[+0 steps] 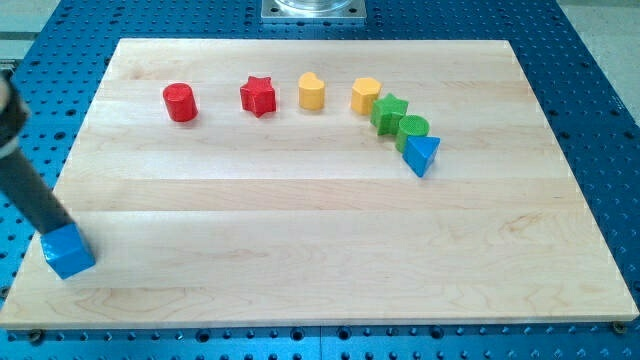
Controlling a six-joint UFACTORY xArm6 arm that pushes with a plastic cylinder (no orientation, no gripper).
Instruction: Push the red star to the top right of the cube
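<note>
The red star (258,96) lies near the view's top, left of centre. The blue cube (69,251) sits at the board's bottom left corner. The dark rod comes in from the view's left edge, and my tip (58,232) rests against the cube's top side. The star is far up and to the right of the cube.
A red cylinder (181,102) lies left of the star. To the star's right are a yellow heart-like block (312,91), a second yellow block (365,95), a green star (389,111), a green cylinder (413,130) and a blue triangle (422,155). The wooden board (320,230) sits on a blue perforated table.
</note>
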